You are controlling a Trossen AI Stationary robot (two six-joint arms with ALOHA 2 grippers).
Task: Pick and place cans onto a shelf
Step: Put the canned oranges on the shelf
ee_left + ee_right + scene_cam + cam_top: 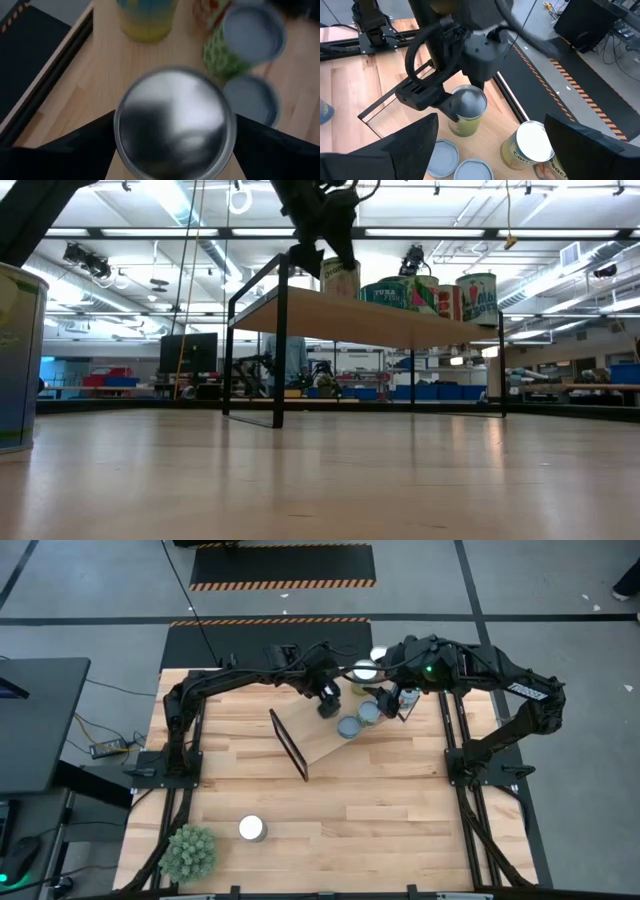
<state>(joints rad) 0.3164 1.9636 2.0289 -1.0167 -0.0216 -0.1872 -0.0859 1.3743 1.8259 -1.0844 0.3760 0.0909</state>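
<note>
The left gripper [451, 107] hung over the shelf [322, 745], its jaws spread wide on either side of a silver-topped can [466, 110] with a yellowish label. The can stood upright on the plank between the two fingers [75, 150]; whether they pressed its sides or only flanked it, I could not tell. From the low view that can [341, 278] sat at the near end of the row, right under the dark gripper [322, 252].

Just beside it on the same plank stood several more cans [432, 296], green and red labelled, close together. Two pale blue-grey tops [358, 720] showed from above, near the gripped one.

The right gripper [388, 698] waited above the shelf's right part, jaws wide apart and holding nothing, over a white-topped can [533, 144].

One more can [251, 829] stood alone on the counter [380, 820], well apart from the shelf, near a spiky green plant [189, 852].
</note>
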